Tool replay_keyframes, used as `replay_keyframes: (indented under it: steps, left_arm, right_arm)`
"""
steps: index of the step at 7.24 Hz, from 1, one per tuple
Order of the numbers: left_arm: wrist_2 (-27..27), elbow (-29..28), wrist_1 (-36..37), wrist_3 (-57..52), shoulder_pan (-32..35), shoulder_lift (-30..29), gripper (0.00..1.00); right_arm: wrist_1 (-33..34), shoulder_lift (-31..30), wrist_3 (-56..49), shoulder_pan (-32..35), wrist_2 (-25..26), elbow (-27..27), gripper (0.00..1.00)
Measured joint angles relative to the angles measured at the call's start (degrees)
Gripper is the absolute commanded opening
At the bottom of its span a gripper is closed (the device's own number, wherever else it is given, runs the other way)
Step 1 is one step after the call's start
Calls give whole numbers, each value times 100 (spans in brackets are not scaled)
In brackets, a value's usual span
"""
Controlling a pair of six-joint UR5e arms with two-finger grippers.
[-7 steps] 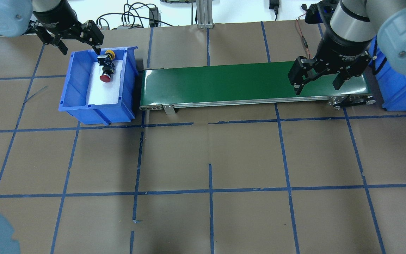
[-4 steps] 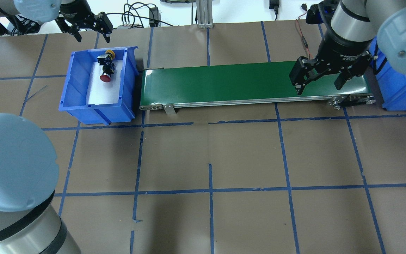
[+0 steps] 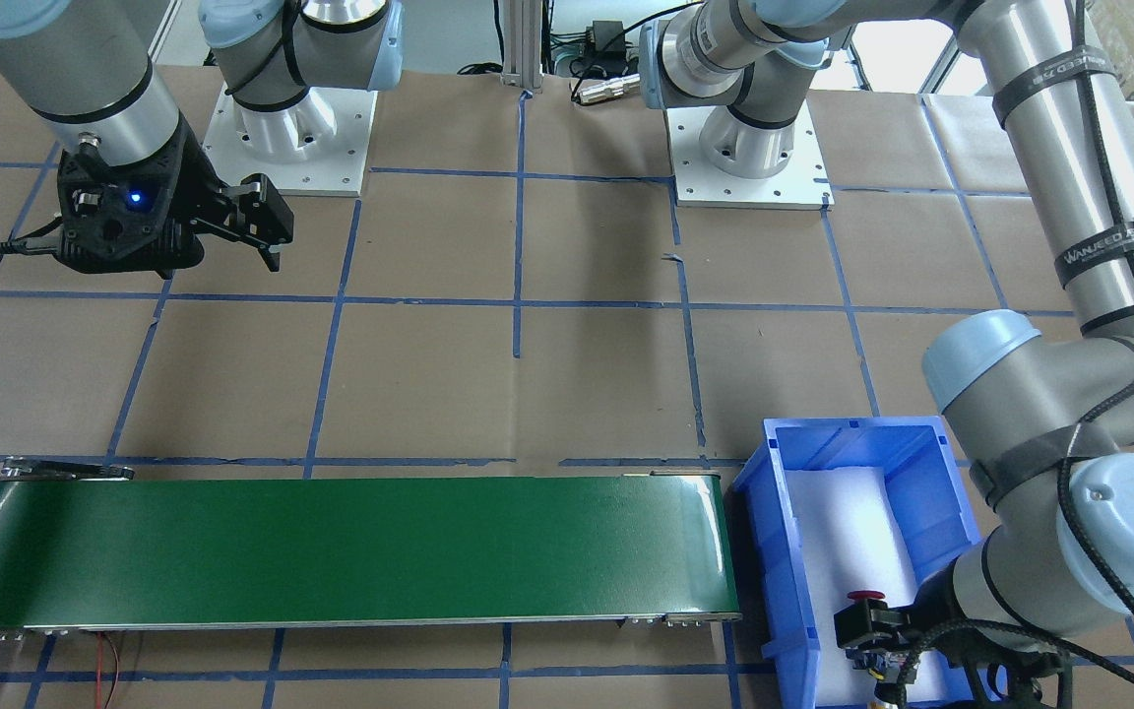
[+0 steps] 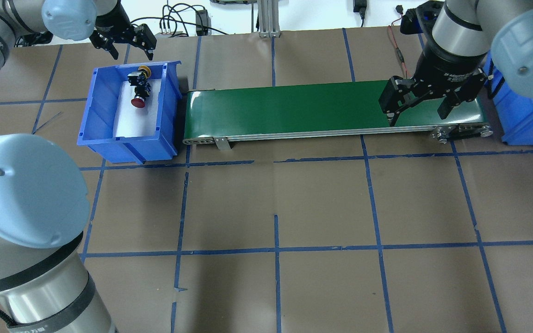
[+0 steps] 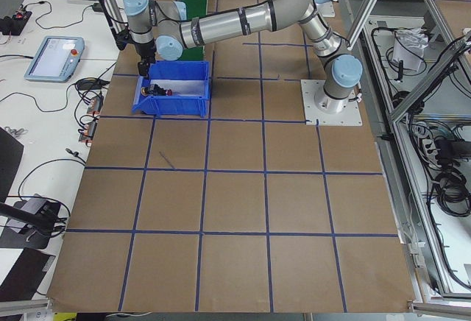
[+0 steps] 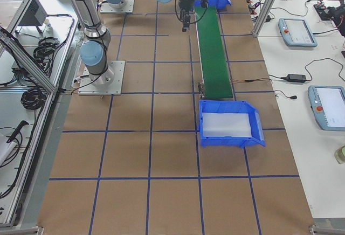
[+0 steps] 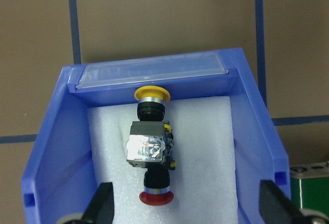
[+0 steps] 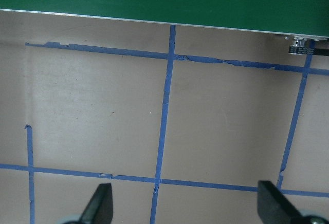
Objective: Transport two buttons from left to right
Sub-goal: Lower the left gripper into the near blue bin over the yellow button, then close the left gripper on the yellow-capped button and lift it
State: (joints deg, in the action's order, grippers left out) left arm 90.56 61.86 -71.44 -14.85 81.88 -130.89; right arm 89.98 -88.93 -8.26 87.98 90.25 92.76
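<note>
Left end effector (image 4: 130, 49), released, hangs above the blue bin (image 4: 95, 115) holding the red-capped button (image 4: 138, 102) and yellow-capped button (image 4: 144, 70); right end effector (image 4: 417, 116), also released, hangs beside the conveyor (image 4: 294, 108).

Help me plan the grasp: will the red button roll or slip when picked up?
Lying sideways on foam, the red button probably won't roll far. Its round cap and collar may slip when pinched; the squarer block behind looks a surer grip. It seems to touch the yellow button, which would likely shift too.
</note>
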Motion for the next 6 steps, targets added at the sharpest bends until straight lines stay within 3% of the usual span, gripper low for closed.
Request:
replay_keyframes:
  steps: [5,6]
  left_arm:
    - [-156,76,94,-224,-235,-303,100]
    - [-159,85,95,-219,-227,-349,85]
  right_arm:
    - [295,2,-1,11,246,-43,100]
    - [298,-5,-1,15,279,-64,100]
